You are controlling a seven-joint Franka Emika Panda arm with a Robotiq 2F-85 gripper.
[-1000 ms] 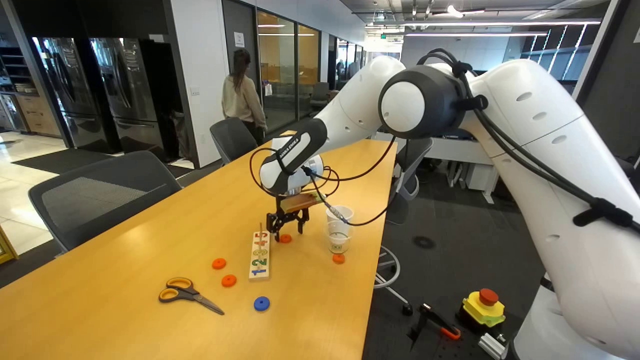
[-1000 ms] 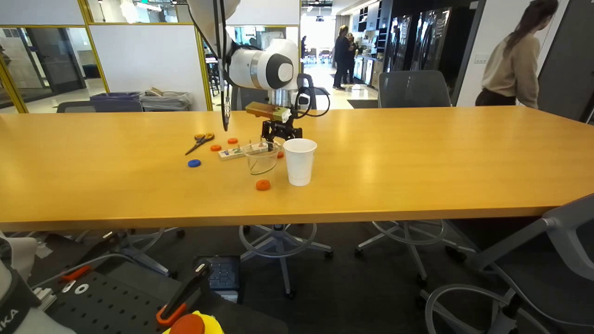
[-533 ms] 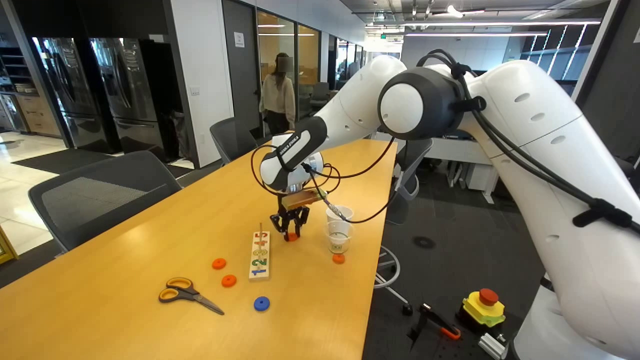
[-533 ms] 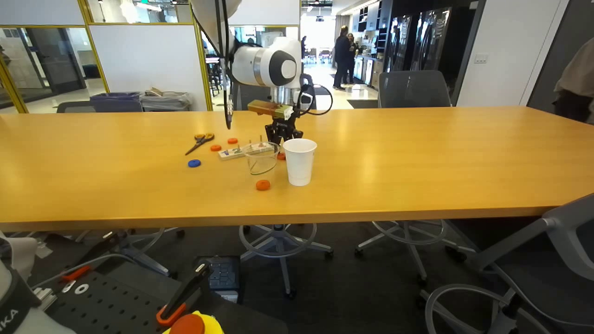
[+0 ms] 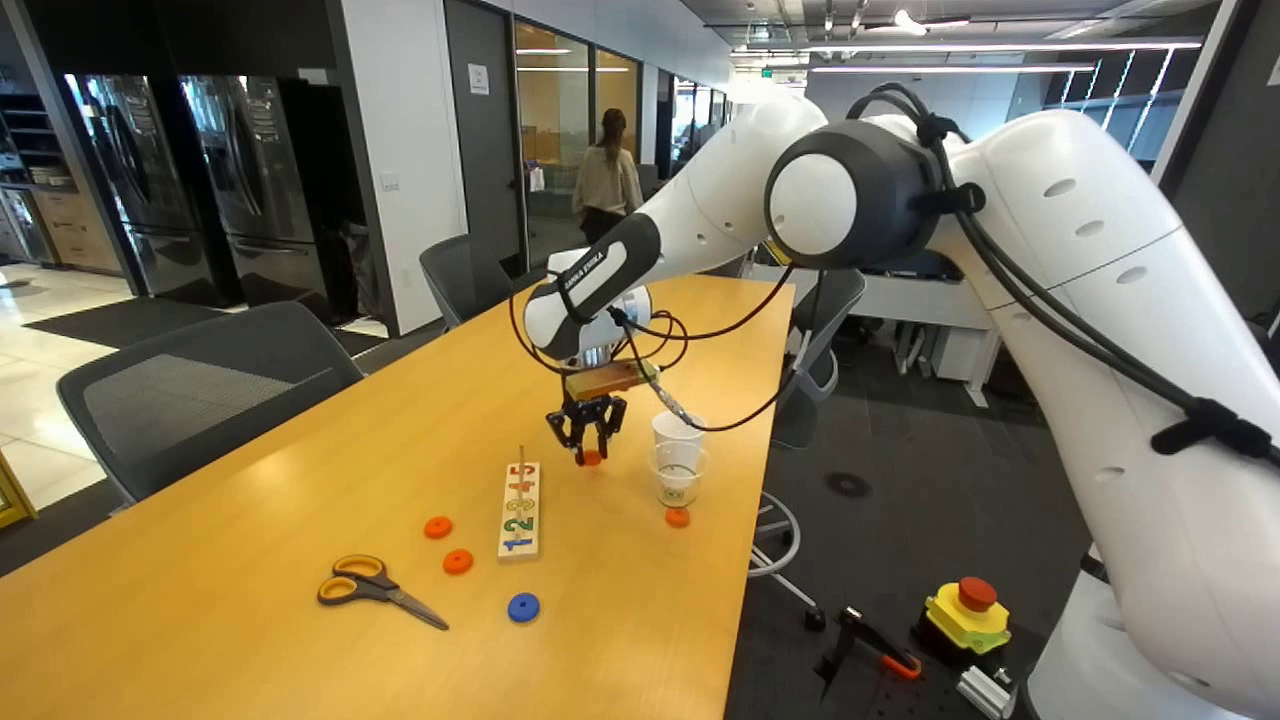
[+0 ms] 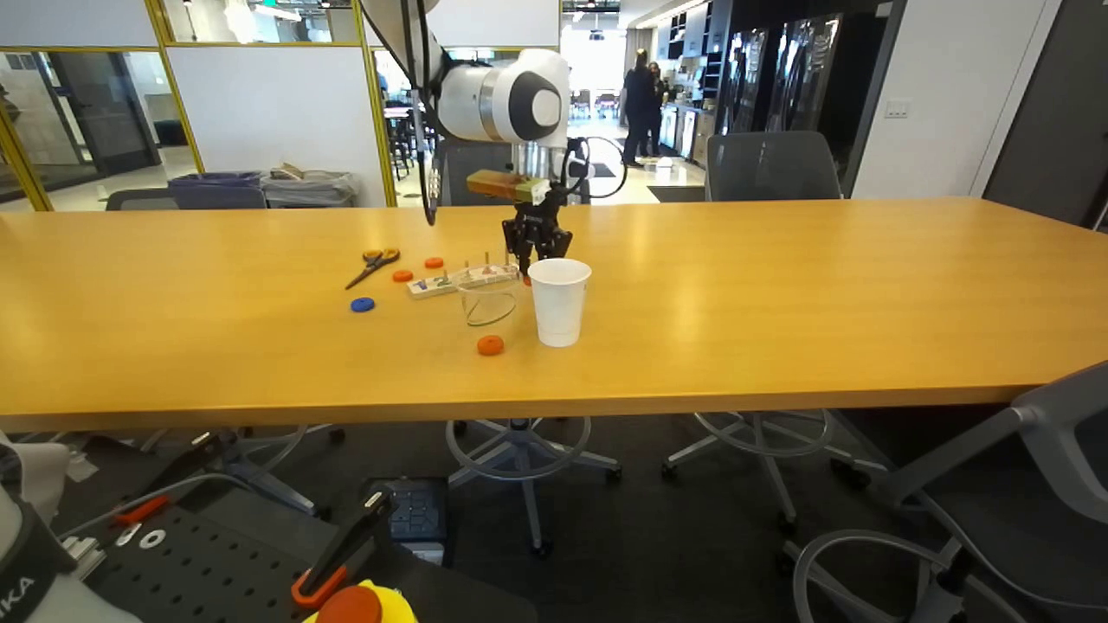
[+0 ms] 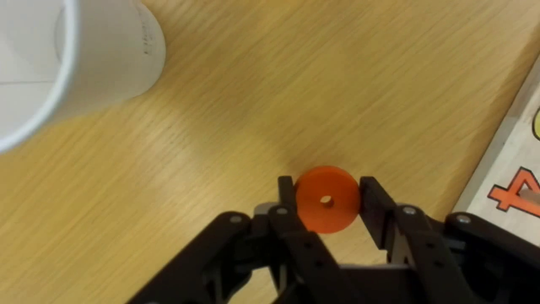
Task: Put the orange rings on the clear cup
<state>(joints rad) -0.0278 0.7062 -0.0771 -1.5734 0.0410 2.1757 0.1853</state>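
Partly closed, the claw (image 7: pixel 328 195) grips one orange ring (image 7: pixel 311 202) by opposite edges, a fingertip touching either side; the ring's flat face and small hole show in the wrist view. Whether that ring is fully clear of the bench (image 6: pixel 779 303) is hard to tell. The clear cup (image 6: pixel 489 305) stands upright on the bench, near the claw, with the taller white cup (image 6: pixel 559 307) just beside it; whether the two cups touch cannot be told. In the wrist view the white cup fills the top left corner, apart from the claw. A second orange ring (image 5: pixel 677 517) lies flat on the bench just beside the clear cup. Past the wooden number board (image 5: pixel 519 512), on the side away from the cups, lie a third orange ring (image 5: pixel 438 527) and a fourth orange ring (image 5: pixel 458 561), near each other. The board carries colored numerals from 1 to 5 and upright pegs. Near its 1 end lies a blue ring (image 5: pixel 523 607). Scissors (image 5: pixel 385 590) with orange-lined handles rest farther out, near that orange pair. In an exterior view a person (image 5: pixel 607 180) in a beige top stands beyond the bench, back turned.
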